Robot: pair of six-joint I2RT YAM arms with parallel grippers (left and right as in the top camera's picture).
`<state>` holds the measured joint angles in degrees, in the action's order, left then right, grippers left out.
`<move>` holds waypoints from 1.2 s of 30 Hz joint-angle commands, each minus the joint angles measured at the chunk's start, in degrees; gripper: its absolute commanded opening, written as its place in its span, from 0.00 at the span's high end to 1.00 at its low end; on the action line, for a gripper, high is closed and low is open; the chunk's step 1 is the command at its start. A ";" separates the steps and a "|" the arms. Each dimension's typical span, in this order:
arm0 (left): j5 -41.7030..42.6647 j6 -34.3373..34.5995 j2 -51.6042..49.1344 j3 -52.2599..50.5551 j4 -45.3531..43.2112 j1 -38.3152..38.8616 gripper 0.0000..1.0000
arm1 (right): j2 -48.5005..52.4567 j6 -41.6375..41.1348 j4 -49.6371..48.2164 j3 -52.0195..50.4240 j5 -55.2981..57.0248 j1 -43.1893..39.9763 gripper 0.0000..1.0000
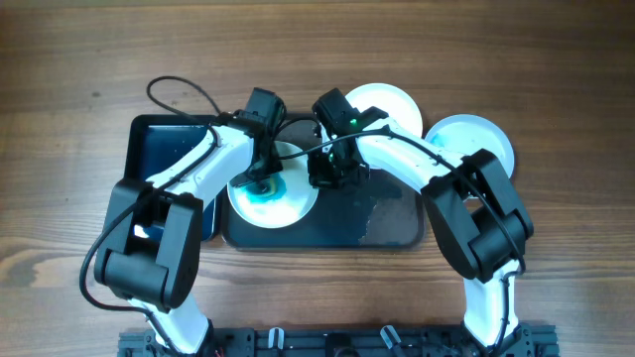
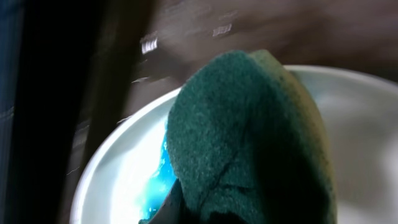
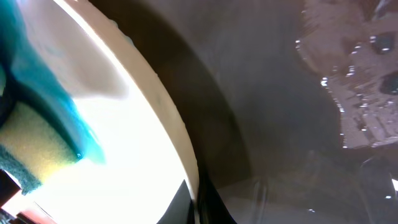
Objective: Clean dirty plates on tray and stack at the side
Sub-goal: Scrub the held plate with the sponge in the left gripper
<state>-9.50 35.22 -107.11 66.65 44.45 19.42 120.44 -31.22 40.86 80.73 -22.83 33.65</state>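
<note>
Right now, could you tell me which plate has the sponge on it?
The teal-smeared plate at the tray's left end; the other two plates sit bare farther right.

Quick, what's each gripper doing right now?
Left gripper: shut on the green sponge, on the smeared plate.
Right gripper: shut at that plate's rim; a grip cannot be told.

A brown wooden counter (image 1: 79, 59) lies under everything; a narrow black tray (image 1: 162, 147) sits at nine o'clock, partly covered; a sponge (image 2: 249, 137) shows a dark green scouring face, yellow body, teal-stained edge.
</note>
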 commanded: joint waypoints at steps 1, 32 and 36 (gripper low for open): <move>0.04 2.75 -0.90 -0.11 6.93 -0.42 0.96 | 1.99 1.27 0.35 -0.61 0.50 -0.04 0.96; 26.36 -12.68 -0.90 -0.11 0.13 -0.59 0.96 | 1.99 1.25 0.33 -0.61 0.46 -0.04 0.96; 2.03 2.75 -0.90 -0.11 -0.87 -0.59 0.96 | 1.99 1.25 0.33 -0.61 0.48 -0.04 0.96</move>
<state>11.94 26.33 -107.37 66.72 43.62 18.85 120.55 -30.37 40.88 80.73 -23.14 33.69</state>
